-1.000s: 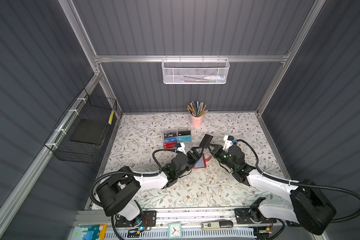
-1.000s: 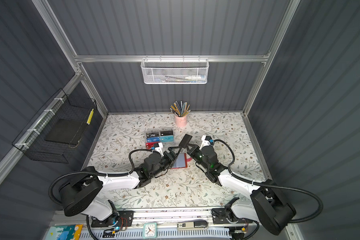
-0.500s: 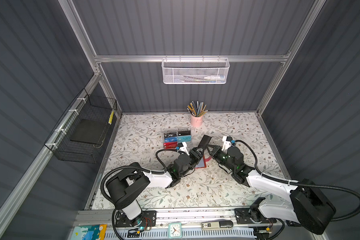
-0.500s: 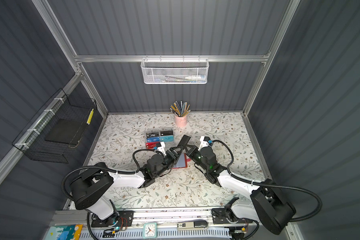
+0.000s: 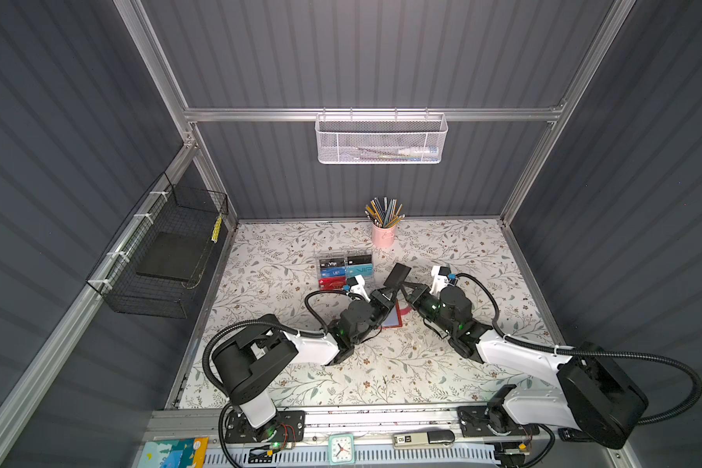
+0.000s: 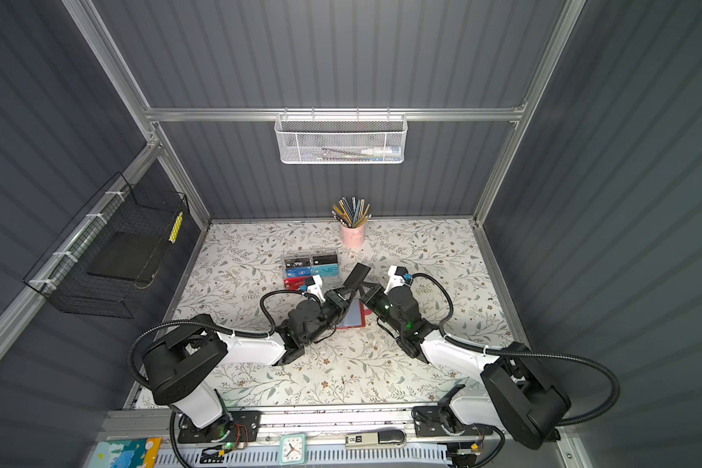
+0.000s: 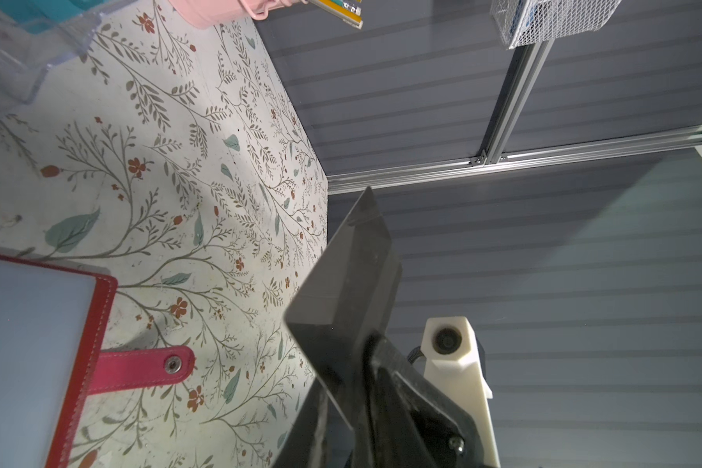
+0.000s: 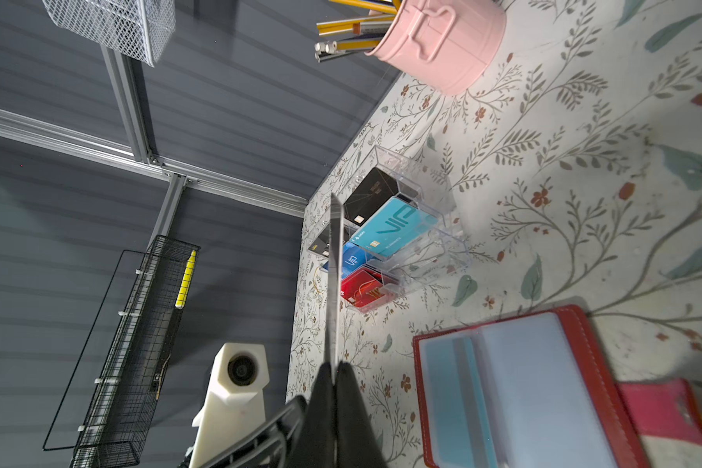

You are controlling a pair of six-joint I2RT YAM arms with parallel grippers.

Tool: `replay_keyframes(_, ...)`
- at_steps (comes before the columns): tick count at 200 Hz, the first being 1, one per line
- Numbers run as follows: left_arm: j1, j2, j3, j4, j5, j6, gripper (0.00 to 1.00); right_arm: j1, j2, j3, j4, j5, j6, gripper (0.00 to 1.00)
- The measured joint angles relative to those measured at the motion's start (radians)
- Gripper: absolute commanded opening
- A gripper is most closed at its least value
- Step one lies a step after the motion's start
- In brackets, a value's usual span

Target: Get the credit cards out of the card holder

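- The black card (image 5: 397, 275) stands tilted up off the worktop (image 5: 268, 279) at the centre of both top views. Its lower end is buried between the two tools, and the right wrist view shows only its thin edge.
- The right tool (image 5: 406, 289) is clamped on that lower end, its fingers pressed together with the card between them.
- The left tool (image 5: 386, 298) meets the same end from the left of the frame. Its jaws stand narrow about the card, but they are dark against dark, so I cannot tell whether they pinch it.
- The card holder (image 5: 393, 318) lies open and flat just below the tools. The left arm covers its left half.
- Its red rim, blue-grey sleeves and snap tab (image 7: 138, 370) show, but the sleeves are blurred. I cannot tell whether a card remains inside.
- The clear box (image 5: 343, 268), above and left of the tools, holds a teal card (image 8: 394, 229) lettered VIP, a second black card (image 8: 375, 188), a blue card (image 8: 351, 259) and a red card (image 8: 361, 285). The left wrist's mount hides the box's lower corner.
- The pink cup (image 5: 382, 236), upper centre by the back wall, holds pencils.
- The white mesh basket (image 5: 381, 139) on the rail holds pen-like things, hard to make out through the mesh.
- The black wire basket (image 5: 167, 251) at the left holds a dark flat slab.
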Motion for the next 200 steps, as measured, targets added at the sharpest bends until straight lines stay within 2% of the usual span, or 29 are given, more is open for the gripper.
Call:
replay_keyframes(35, 0.000, 0.002, 0.000, 0.005, -0.006, 0.001, 0.17, 0.001, 0.005, 0.000, 0.008, 0.004, 0.000, 0.00)
replay_keyframes(63, 0.000, 0.004, 0.000, 0.010, -0.014, 0.002, 0.03, 0.002, 0.016, 0.002, 0.016, 0.010, 0.003, 0.00)
replay_keyframes(121, 0.000, 0.017, 0.001, 0.013, -0.026, 0.002, 0.00, 0.002, 0.043, 0.002, 0.036, 0.013, 0.008, 0.08)
replay_keyframes(169, 0.008, 0.012, 0.002, 0.005, -0.014, 0.004, 0.00, 0.006, 0.034, -0.006, 0.025, 0.011, 0.000, 0.29)
replay_keyframes(200, 0.059, -0.053, -0.005, -0.111, 0.047, 0.012, 0.00, -0.001, -0.030, -0.025, -0.015, 0.013, -0.013, 0.45)
